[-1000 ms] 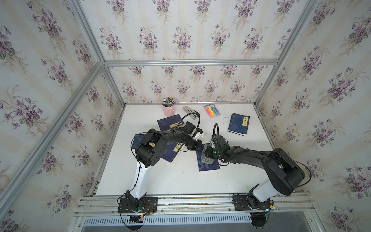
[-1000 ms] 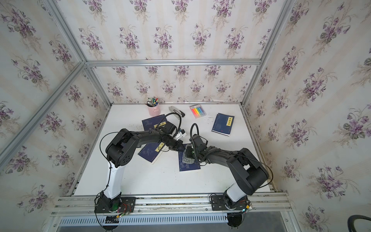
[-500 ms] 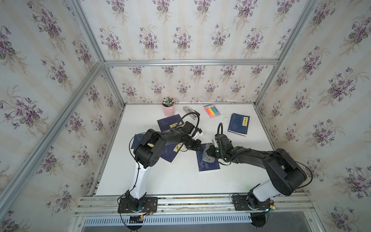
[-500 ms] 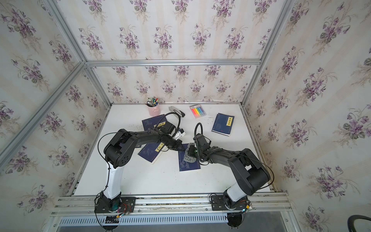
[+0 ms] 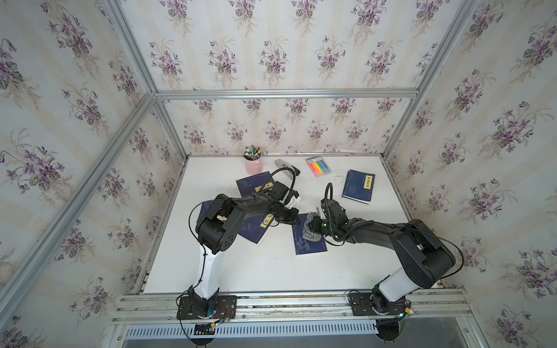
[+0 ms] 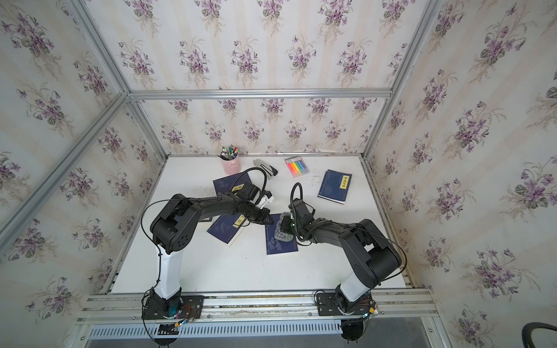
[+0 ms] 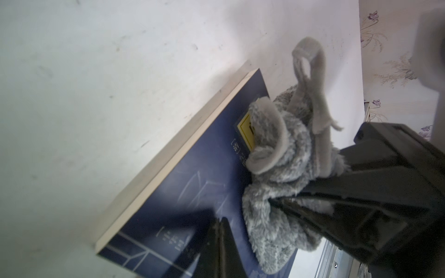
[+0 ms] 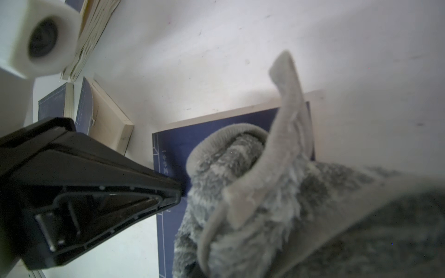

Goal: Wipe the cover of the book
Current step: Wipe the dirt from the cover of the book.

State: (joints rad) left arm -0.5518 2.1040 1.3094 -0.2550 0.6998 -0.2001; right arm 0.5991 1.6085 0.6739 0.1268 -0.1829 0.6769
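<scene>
A dark blue book (image 5: 310, 248) (image 6: 281, 248) lies flat mid-table in both top views. A fluffy grey cloth (image 5: 309, 232) (image 6: 280, 232) rests bunched on the far half of its cover. My right gripper (image 5: 315, 223) (image 6: 287, 224) is shut on the cloth and holds it down against the cover. My left gripper (image 5: 294, 218) (image 6: 267, 219) is shut and empty, its tip pressed on the book's far left corner. In the left wrist view the tip (image 7: 220, 225) touches the cover (image 7: 183, 192) next to the cloth (image 7: 277, 168). In the right wrist view the cloth (image 8: 252, 197) hides my own fingers.
Four more blue books lie around: one far right (image 5: 358, 186), one behind the left arm (image 5: 253, 184), two under the left arm (image 5: 254, 230). At the back stand a pink pen cup (image 5: 253, 165), a stapler (image 5: 285, 165) and a highlighter pack (image 5: 319, 166).
My right gripper has slid the cloth a little along the cover toward the book's far end. The left gripper has stayed on the book's corner.
</scene>
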